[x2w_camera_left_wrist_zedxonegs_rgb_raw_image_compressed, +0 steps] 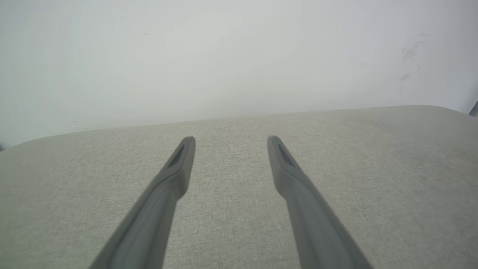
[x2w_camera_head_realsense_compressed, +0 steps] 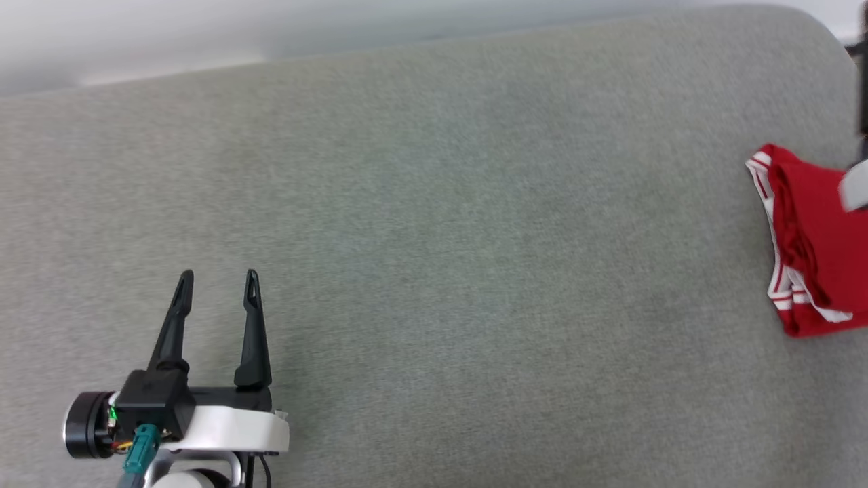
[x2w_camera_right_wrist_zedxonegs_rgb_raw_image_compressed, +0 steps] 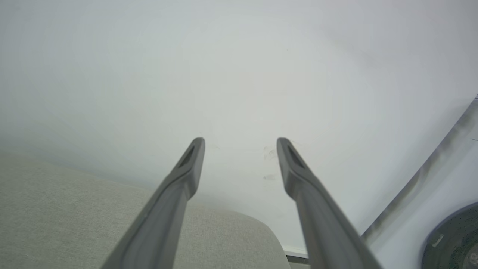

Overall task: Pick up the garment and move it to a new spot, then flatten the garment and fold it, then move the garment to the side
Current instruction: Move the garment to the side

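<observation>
The garment (x2w_camera_head_realsense_compressed: 817, 244), red with red-white striped trim, lies folded at the far right of the grey padded surface (x2w_camera_head_realsense_compressed: 434, 237), cut off by the head view's right edge. My left gripper (x2w_camera_head_realsense_compressed: 218, 274) is above the surface at the lower left, open and empty, far from the garment. In the left wrist view my left gripper (x2w_camera_left_wrist_zedxonegs_rgb_raw_image_compressed: 230, 139) has its fingers spread over bare fabric. In its own wrist view my right gripper (x2w_camera_right_wrist_zedxonegs_rgb_raw_image_compressed: 241, 140) is open with nothing between its fingers, pointing past the surface's rounded corner (x2w_camera_right_wrist_zedxonegs_rgb_raw_image_compressed: 257, 228) toward a white wall. A pale part of the right arm (x2w_camera_head_realsense_compressed: 856, 186) overlaps the garment at the right edge.
A white wall (x2w_camera_head_realsense_compressed: 203, 34) runs behind the far edge of the surface. The surface ends in a rounded corner at the back right (x2w_camera_head_realsense_compressed: 814, 27). A dark round object (x2w_camera_right_wrist_zedxonegs_rgb_raw_image_compressed: 453, 239) and a grey strip (x2w_camera_right_wrist_zedxonegs_rgb_raw_image_compressed: 422, 186) lie beyond the surface on the right.
</observation>
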Controlling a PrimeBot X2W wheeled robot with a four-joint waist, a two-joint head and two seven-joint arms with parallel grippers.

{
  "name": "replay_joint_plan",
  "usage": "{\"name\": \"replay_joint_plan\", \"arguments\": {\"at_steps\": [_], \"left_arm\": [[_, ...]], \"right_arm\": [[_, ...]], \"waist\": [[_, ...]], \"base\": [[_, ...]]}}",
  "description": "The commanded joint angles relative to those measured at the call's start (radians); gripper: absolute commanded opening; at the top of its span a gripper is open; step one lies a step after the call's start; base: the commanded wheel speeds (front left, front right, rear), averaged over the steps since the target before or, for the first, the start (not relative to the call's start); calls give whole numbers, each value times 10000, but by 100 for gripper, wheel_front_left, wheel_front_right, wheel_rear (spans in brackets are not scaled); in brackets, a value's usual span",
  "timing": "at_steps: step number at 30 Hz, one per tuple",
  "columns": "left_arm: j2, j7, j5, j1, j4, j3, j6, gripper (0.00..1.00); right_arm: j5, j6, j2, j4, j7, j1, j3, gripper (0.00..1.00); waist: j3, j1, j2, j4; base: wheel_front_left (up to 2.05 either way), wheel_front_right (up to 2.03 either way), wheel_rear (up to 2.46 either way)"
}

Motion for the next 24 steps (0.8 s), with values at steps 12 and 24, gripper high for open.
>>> {"name": "replay_joint_plan", "arguments": {"at_steps": [12, 24], "left_arm": [[-104, -22, -161, 552, 522, -302, 13, 100], [-125, -22, -274, 1258, 1117, -358, 99, 100]], "right_arm": [[389, -7, 2379, -2095, -372, 3749, 80, 100], [673, -8, 3213, -2698, -377, 6699, 126, 100]], "waist": [[-1733, -1, 0, 1402], [-2796, -1, 0, 1499]], "base": [[0, 0, 0], [0, 0, 0]]}}
